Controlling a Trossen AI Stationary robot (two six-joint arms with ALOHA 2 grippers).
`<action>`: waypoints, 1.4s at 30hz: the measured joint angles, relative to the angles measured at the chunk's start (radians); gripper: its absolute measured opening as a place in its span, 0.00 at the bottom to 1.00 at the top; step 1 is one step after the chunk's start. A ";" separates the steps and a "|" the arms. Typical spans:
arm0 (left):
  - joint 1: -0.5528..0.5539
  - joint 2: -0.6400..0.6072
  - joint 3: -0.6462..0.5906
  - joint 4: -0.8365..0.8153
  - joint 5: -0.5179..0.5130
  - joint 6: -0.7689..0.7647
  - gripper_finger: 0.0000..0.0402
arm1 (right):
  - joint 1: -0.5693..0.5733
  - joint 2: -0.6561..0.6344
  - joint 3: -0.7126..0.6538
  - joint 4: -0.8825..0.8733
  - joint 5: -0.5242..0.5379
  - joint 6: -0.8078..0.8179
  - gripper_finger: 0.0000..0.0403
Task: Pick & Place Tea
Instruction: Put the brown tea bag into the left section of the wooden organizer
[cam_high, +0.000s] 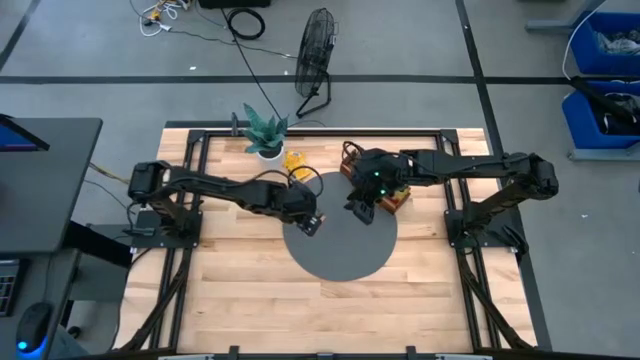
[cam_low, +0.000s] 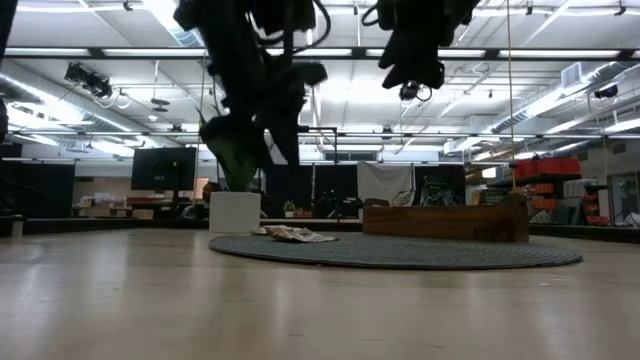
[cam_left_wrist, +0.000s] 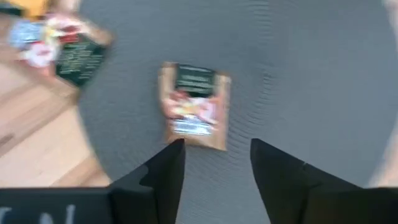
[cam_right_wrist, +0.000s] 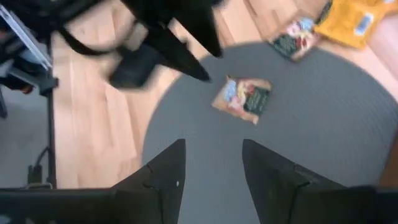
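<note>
Left gripper (cam_high: 313, 224) hangs above the left part of the round grey mat (cam_high: 340, 262), clear of its surface; fingers (cam_left_wrist: 163, 171) apart, nothing between them. In the left wrist view a tea packet (cam_left_wrist: 194, 106) lies flat on the mat just ahead of the open fingers, tan with a dark panel and a pink-white print. The same packet (cam_right_wrist: 243, 99) shows in the right wrist view, alone on the grey mat, with the left arm's dark fingers just beside it. A second dark-panelled packet (cam_right_wrist: 291, 38) lies across the mat's edge, half on the wooden table (cam_high: 240, 290), and yellow packets (cam_right_wrist: 356, 20) lie just beyond it on the wood, near the potted plant (cam_high: 265, 132). Right gripper (cam_high: 361, 211) hovers over the mat's upper right part, next to the wooden tray (cam_high: 394, 198); its fingers (cam_right_wrist: 163, 177) are spread and empty. In the low view both grippers sit well above the mat.
</note>
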 joint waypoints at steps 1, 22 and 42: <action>0.000 0.014 0.000 0.001 -0.019 -0.012 0.48 | 0.000 0.000 0.000 0.017 0.002 0.002 0.41; 0.024 0.182 0.000 0.077 -0.047 0.067 0.51 | 0.001 0.000 0.000 0.040 -0.019 0.031 0.41; 0.023 0.218 0.001 0.084 -0.019 0.141 0.30 | 0.001 0.000 0.000 0.074 0.015 0.052 0.41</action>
